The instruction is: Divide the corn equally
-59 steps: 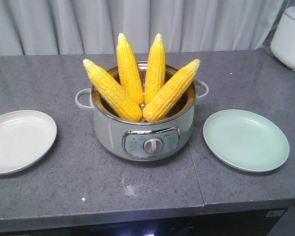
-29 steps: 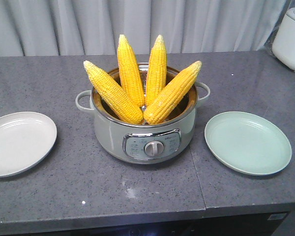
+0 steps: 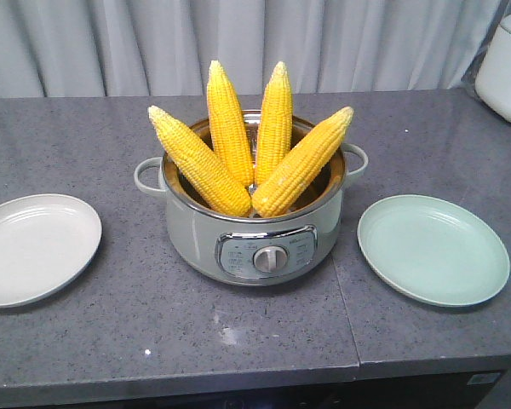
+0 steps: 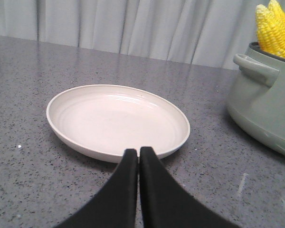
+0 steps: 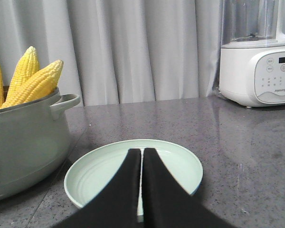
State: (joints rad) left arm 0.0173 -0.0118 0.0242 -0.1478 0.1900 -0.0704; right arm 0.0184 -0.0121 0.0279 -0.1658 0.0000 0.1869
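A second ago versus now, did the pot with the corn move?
No. The pot sits the same way between the white plate and the green plate. Everything slid slightly right together, so the view shifted, not the pot.

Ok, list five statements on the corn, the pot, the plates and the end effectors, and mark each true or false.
1. Four corn cobs stand in the pot. True.
2. The left end effector is shut and points at the white plate. True.
3. The white plate holds one cob. False: it holds nothing.
4. The right end effector grips a cob. False: it is shut on nothing, with the green plate ahead of it.
5. The green plate lies left of the pot. False: it lies on the pot's right.
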